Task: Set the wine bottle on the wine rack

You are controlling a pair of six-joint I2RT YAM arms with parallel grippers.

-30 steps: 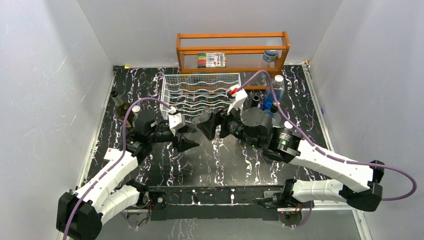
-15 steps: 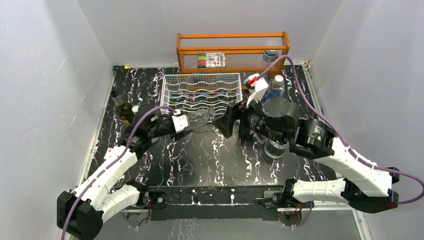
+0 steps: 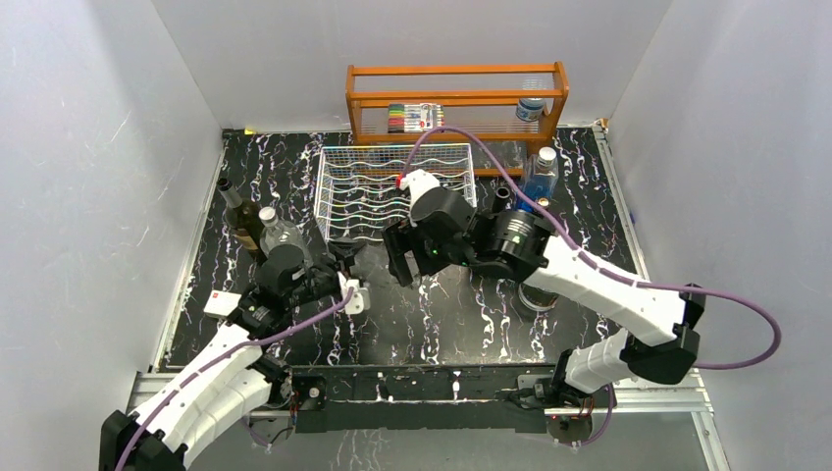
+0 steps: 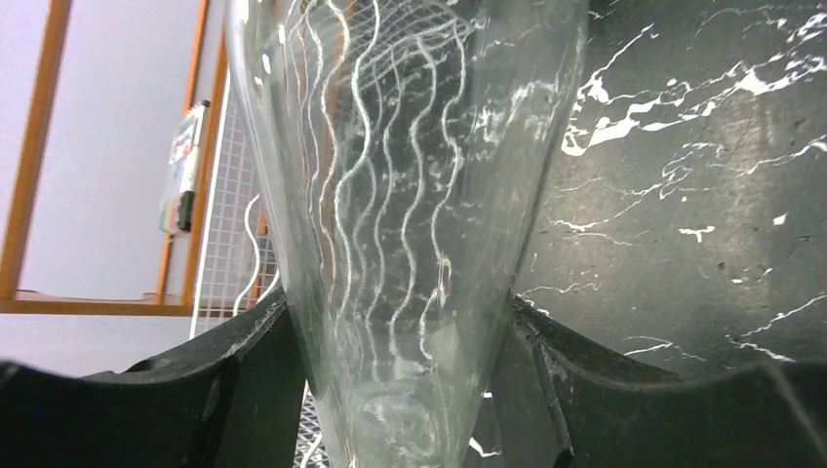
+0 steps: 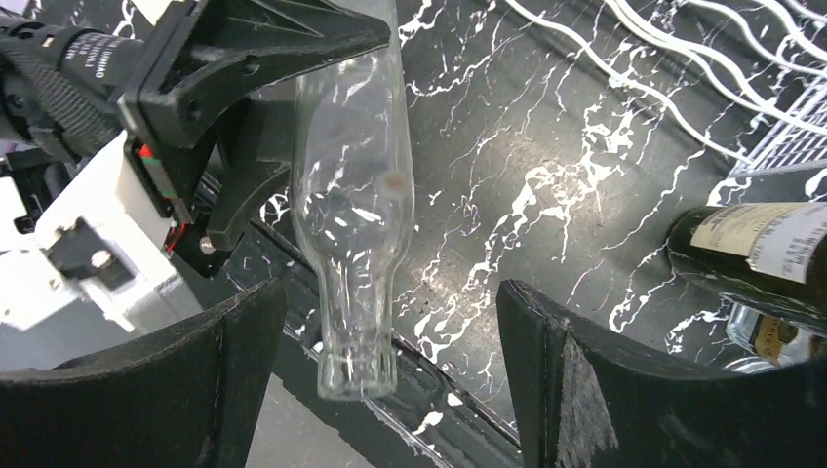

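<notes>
Top view: bright, even, diffuse light. White walls (image 3: 98, 147) near blown out. Faint soft shadows under arms on glossy worktop (image 3: 442, 314). Sharp overall.
Left wrist: clear bottle (image 4: 410, 195) too close, soft, warping wine rack (image 4: 222, 224) wires. Left tool (image 4: 398, 322) dark, underexposed.
Right wrist: bottle crisp, specular glints. Right tool (image 5: 385, 292) silhouetted, blurred.

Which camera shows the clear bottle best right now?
Right wrist: the clear bottle shows mouth, neck and most of its body. Left wrist shows only its body, pinched in the left gripper. Top external barely shows it between the arms.
</notes>
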